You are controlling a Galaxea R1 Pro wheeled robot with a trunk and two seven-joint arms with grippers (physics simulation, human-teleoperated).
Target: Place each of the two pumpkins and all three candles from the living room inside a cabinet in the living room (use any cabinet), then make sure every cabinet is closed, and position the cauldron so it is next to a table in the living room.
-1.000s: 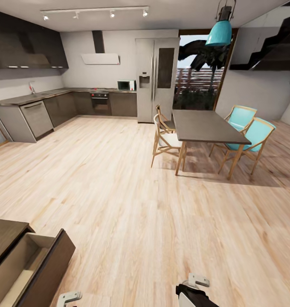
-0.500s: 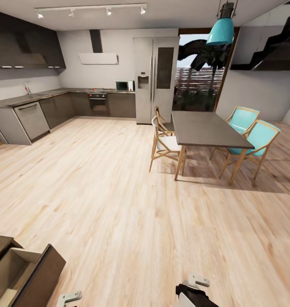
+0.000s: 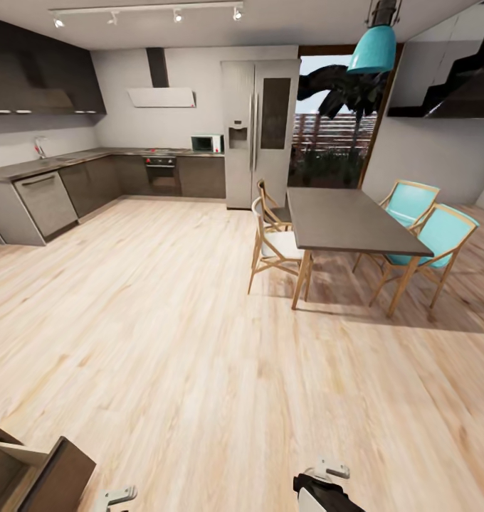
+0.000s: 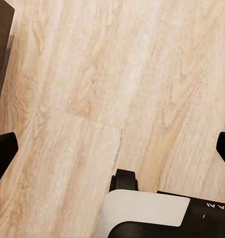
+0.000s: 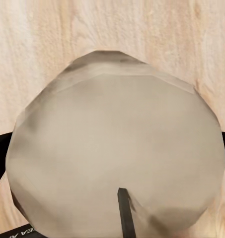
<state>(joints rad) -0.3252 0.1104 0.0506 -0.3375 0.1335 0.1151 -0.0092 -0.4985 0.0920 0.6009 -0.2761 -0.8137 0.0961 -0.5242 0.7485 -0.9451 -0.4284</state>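
Pale wood floor [image 3: 199,341] all around, planks running off toward the kitchen. Out past the floor, a dark dining table [image 3: 349,220] as the marker: two wooden chairs [image 3: 274,238] tucked against its near-left side, two turquoise chairs [image 3: 427,227] on its far-right side, a teal lamp [image 3: 371,48] hanging above it. Beyond the table's far end, a steel fridge [image 3: 260,131]; further left of that, an oven [image 3: 164,174] under a hood, then grey counters [image 3: 50,185] wrapping round the corner. Well short of the table, down at the lower left corner of the head view, the cabinet [image 3: 35,476], dark brown, one drawer pulled out and showing a pale lining.

Left gripper [image 4: 112,148] over bare floor, black fingertips [image 4: 3,151] set wide apart at either edge of the wrist view, nothing between them. A dark edge of furniture just at one corner there.

Right gripper [image 5: 114,163] clamped on a candle [image 5: 117,158]: off-white, round top face-on to the wrist camera, small dark wick [image 5: 124,210] poking up, black fingers [image 5: 0,148] peeking out on both sides of it, floor behind. In the head view, pale tips of both grippers low at the bottom edge, far nearer than the table.
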